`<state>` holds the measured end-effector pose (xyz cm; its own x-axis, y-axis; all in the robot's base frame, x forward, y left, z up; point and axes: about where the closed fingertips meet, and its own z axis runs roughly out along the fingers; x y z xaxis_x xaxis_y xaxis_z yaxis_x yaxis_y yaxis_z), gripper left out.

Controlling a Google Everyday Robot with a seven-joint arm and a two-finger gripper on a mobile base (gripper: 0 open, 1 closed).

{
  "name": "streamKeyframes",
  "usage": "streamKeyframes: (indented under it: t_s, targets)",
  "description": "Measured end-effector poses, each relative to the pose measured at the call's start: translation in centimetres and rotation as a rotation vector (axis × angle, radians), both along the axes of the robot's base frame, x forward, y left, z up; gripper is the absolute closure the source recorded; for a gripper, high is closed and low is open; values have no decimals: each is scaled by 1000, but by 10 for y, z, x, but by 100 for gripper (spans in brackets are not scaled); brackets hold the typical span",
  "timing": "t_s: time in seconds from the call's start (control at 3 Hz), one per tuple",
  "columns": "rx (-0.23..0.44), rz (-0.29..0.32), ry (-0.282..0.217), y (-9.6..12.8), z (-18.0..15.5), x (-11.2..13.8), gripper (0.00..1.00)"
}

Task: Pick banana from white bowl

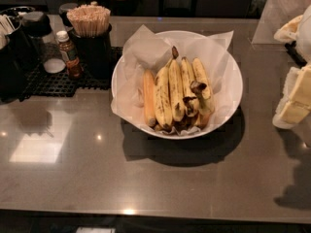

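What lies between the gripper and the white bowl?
Only bare countertop, seen in the camera view; the gripper is at the right edge, apart from the white bowl.

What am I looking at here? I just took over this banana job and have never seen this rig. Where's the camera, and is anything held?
There is one picture, from the robot's only camera, looking down on a dark counter; where it is mounted isn't on record. The machine is a wheeled base with one arm. The pale blocks at the right edge look like its pincer, apart from the bowl, with no banana in it. In the middle sits the white bowl, paper-lined and full of bananas. The banana with the thick dark stem lies on the pile's right side. Back left stand a sauce bottle and a cup of wooden sticks.
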<state>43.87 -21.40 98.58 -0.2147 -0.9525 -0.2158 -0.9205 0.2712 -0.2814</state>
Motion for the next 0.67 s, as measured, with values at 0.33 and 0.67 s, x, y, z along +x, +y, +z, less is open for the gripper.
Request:
streamKeyframes:
  t_s: [0.33,0.67]
  targets:
    - [0,0,0,0,0,0,0]
    - [90,39,-15,16,4,0,0]
